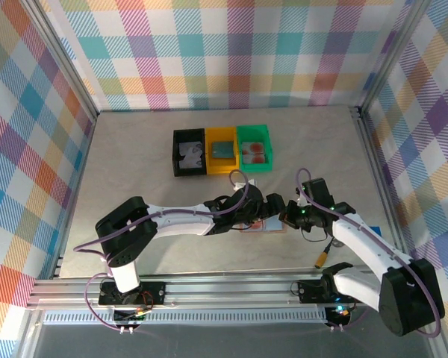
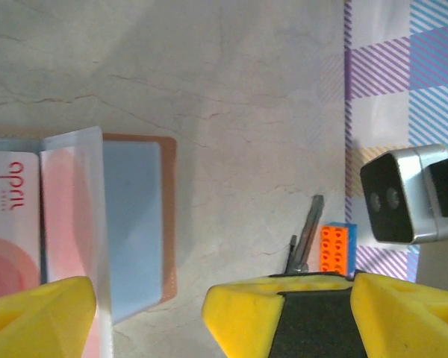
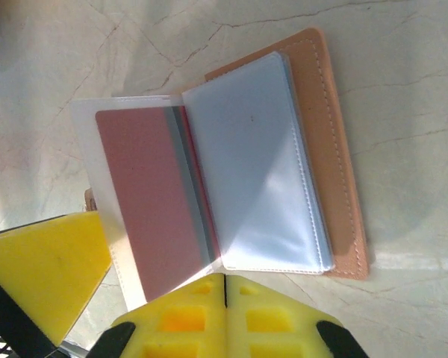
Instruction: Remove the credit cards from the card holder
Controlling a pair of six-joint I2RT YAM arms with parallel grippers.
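Note:
The card holder [image 1: 260, 226] lies open on the table, reddish-brown cover [image 3: 333, 164] down and grey-blue pockets [image 2: 133, 224] up. One clear sleeve [image 3: 89, 149] stands lifted, with a credit card [image 2: 11, 224] in it, pale with red-orange rounds and dull red from behind [image 3: 149, 201]. My left gripper [image 2: 149, 306] is open over the holder, its left finger [image 2: 37, 317] against the lifted sleeve. My right gripper [image 3: 225, 282] is shut, its tips at the holder's near edge by the spine. In the top view, the left gripper [image 1: 265, 209] and the right gripper [image 1: 282, 218] meet over the holder.
At the back stand three bins in a row: black [image 1: 177, 153] with a grey-white card, yellow [image 1: 210, 142] with a teal card, green [image 1: 268, 142] with a red-spotted card. The right wrist's camera housing [image 2: 396, 195] and an orange plug [image 2: 334, 247] are close to my left gripper.

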